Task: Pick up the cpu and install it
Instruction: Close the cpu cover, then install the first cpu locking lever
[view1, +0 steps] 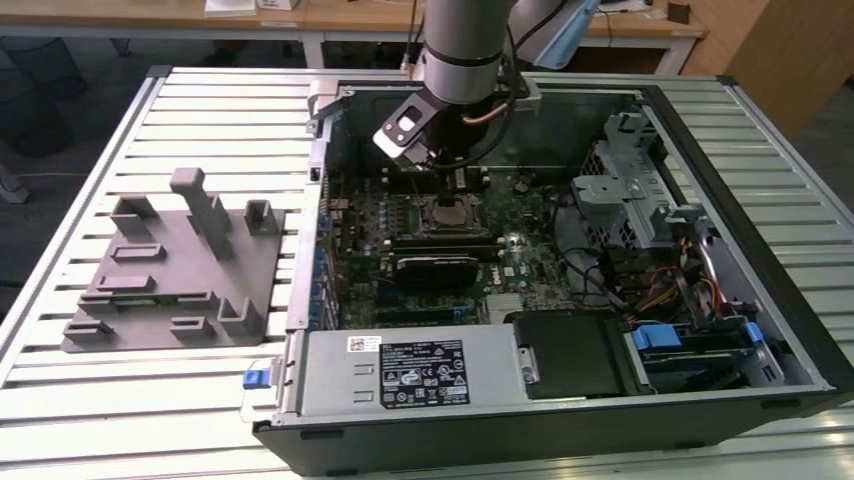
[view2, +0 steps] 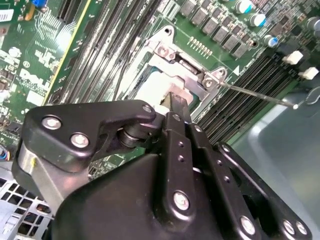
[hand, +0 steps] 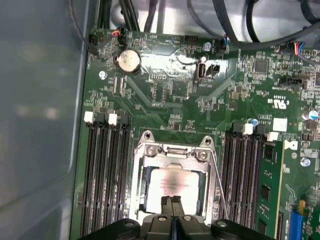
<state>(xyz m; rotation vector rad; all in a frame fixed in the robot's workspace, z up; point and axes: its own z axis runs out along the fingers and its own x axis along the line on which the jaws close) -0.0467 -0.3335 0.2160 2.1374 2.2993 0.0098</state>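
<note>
The cpu (hand: 172, 182), a pale silver square chip, lies flat inside the dark socket frame (hand: 173, 149) on the green motherboard. In the second wrist view a strip of the cpu (view2: 152, 92) shows past the fingers. My gripper (hand: 172, 202) is shut, its two black fingertips pressed together with nothing between them, right over the near edge of the chip. I cannot tell if the tips touch it. The socket's thin metal lever (hand: 218, 180) stands swung out beside the frame. In the exterior view the gripper (view1: 451, 180) hangs just above the socket (view1: 447, 212) inside the open computer case.
Black memory slots (hand: 105, 170) flank the socket on both sides. A grey plastic fixture (view1: 167, 265) sits on the slatted table at the exterior view's left. Inside the case are a power supply (view1: 400, 370), a drive cage (view1: 627, 190) and loose cables (view1: 654, 290).
</note>
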